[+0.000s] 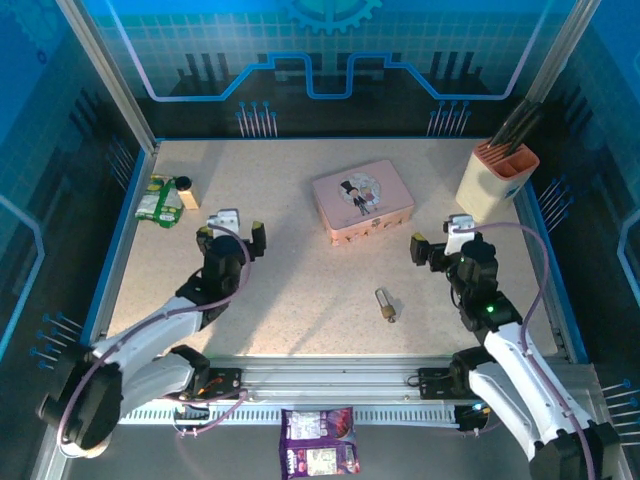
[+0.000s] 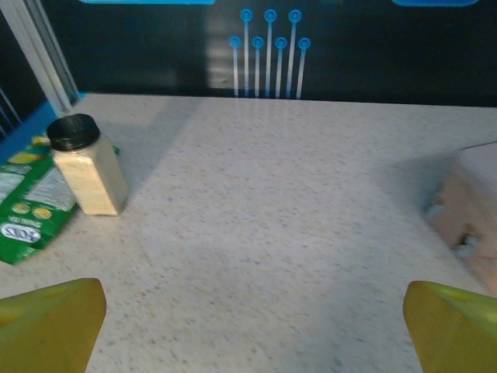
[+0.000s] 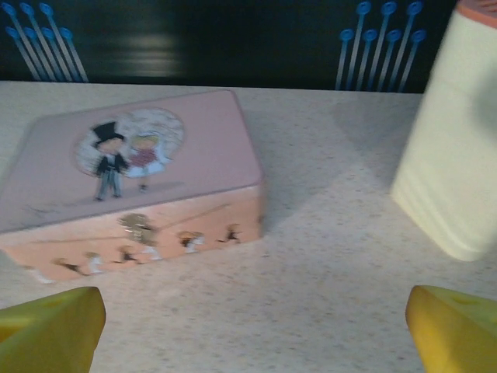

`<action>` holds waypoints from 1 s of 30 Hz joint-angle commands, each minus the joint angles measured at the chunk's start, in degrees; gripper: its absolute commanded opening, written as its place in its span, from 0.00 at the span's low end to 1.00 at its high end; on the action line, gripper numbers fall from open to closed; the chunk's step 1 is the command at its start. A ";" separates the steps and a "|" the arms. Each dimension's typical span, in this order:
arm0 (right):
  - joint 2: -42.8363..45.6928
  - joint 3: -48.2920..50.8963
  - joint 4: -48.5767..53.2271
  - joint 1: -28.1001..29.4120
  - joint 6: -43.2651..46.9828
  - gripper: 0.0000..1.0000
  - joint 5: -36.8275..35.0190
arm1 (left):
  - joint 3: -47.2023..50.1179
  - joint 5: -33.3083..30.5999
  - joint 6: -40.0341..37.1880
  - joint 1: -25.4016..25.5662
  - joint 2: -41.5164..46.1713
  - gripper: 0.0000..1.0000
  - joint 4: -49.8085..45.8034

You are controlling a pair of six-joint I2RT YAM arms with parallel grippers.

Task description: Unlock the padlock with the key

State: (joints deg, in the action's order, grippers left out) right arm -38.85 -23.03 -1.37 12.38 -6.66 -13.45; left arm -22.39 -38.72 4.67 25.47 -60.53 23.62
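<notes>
Top external view: the padlock is seen lying near-to-far on the surface, nearward and left of the released right claw, which is placed closer than the likewise released left claw.

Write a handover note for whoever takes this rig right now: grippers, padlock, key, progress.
Left gripper: open, empty, over bare table.
Right gripper: open, empty, facing the pink box.
Padlock: lying on the table in front of the box, nearer the right arm.
Key: too small to make out apart from the padlock.
Done: nothing held yet.
Left: find the key, steady the padlock, insert, turn.
</notes>
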 commanded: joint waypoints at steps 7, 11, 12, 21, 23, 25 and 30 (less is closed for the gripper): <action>-14.51 6.74 -27.98 -2.09 7.60 1.00 -5.25 | 10.64 3.82 -4.37 -10.91 -12.78 0.99 32.63; -22.58 6.49 -33.33 -2.23 7.96 1.00 -5.53 | 10.68 10.83 -9.59 -12.77 -16.86 0.99 38.88; -24.53 6.57 -35.13 -2.35 7.92 1.00 -5.53 | 10.34 11.81 -10.24 -13.16 -17.70 0.99 39.44; -39.81 1.11 -42.13 -2.81 9.34 1.00 -0.48 | 8.62 26.32 -10.42 -18.65 -30.10 0.99 46.85; -40.47 0.81 -42.72 -3.00 9.97 1.00 0.13 | 6.62 25.13 -9.15 -19.45 -29.79 0.99 43.19; -42.70 2.55 -48.62 -3.63 9.72 1.00 -0.19 | 4.05 23.60 -7.74 -20.11 -29.33 0.99 37.68; -50.12 3.07 -56.42 -4.57 8.82 1.00 -1.06 | 1.65 22.71 -4.24 -22.49 -28.89 0.99 32.52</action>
State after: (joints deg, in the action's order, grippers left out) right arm -87.18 -20.10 -52.23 8.54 1.98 -14.13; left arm -19.94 -16.64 -1.78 3.92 -90.52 59.99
